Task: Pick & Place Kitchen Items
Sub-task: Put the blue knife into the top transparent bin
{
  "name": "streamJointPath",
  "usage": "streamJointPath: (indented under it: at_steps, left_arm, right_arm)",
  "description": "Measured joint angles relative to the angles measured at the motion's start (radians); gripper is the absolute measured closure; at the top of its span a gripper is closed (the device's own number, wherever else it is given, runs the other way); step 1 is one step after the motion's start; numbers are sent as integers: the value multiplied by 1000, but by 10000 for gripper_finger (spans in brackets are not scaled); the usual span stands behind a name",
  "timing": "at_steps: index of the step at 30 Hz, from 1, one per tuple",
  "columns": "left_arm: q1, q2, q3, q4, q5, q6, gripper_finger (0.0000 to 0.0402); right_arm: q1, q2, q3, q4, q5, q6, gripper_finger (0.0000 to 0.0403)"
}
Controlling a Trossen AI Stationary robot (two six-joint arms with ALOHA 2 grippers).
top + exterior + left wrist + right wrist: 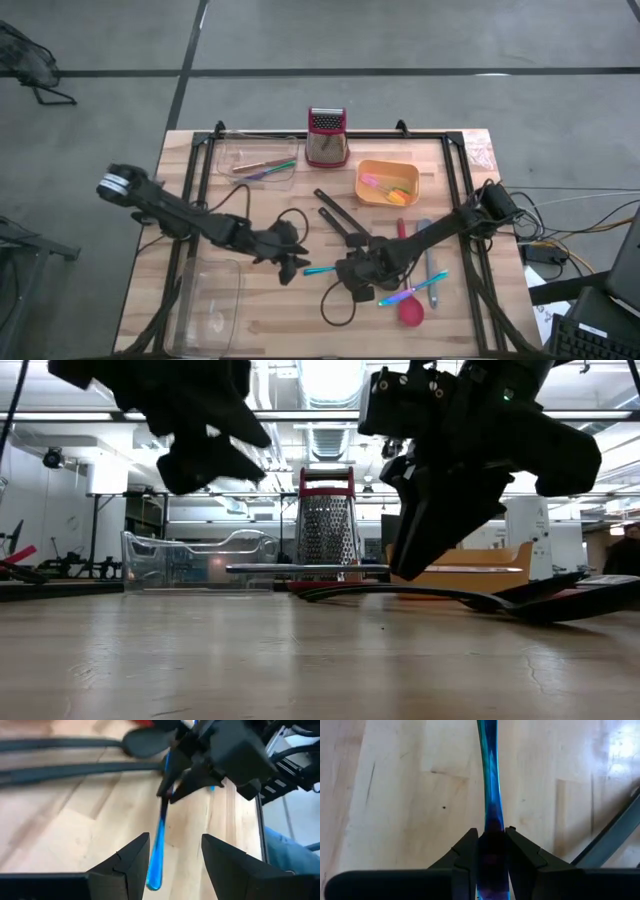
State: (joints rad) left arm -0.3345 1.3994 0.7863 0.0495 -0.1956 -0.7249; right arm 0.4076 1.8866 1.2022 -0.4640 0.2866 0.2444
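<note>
I hold the blue utensil point(490, 780) pinched in the right gripper point(491, 851), handle toward nine o'clock, so the partly open left gripper point(172, 862) can take it.

A pale wooden surface point(260, 310) of joined planks stood on a grey concrete floor point(420, 40), seen from above. Dark seam lines point(300, 71) crossed the floor beyond the far edge of the surface, one running straight across and another slanting. Black cables point(560, 235) trailed off the right edge onto the floor. A dark tripod foot point(45, 90) showed near the far left corner of the floor. From table height, the room behind was a bright workshop with a white ceiling, long ceiling lights point(330, 375) and exposed ducts. A white wall point(40, 510) stood at the left, with dark stands point(95, 530) in front of it.
</note>
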Motion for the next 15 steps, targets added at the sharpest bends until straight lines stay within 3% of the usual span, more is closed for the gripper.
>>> streamJointPath:
  at_steps: [15]
  left_arm:
    - [82,163,0,79,227,-146,216]
  right_arm:
    - [5,0,17,3,50,-64,333]
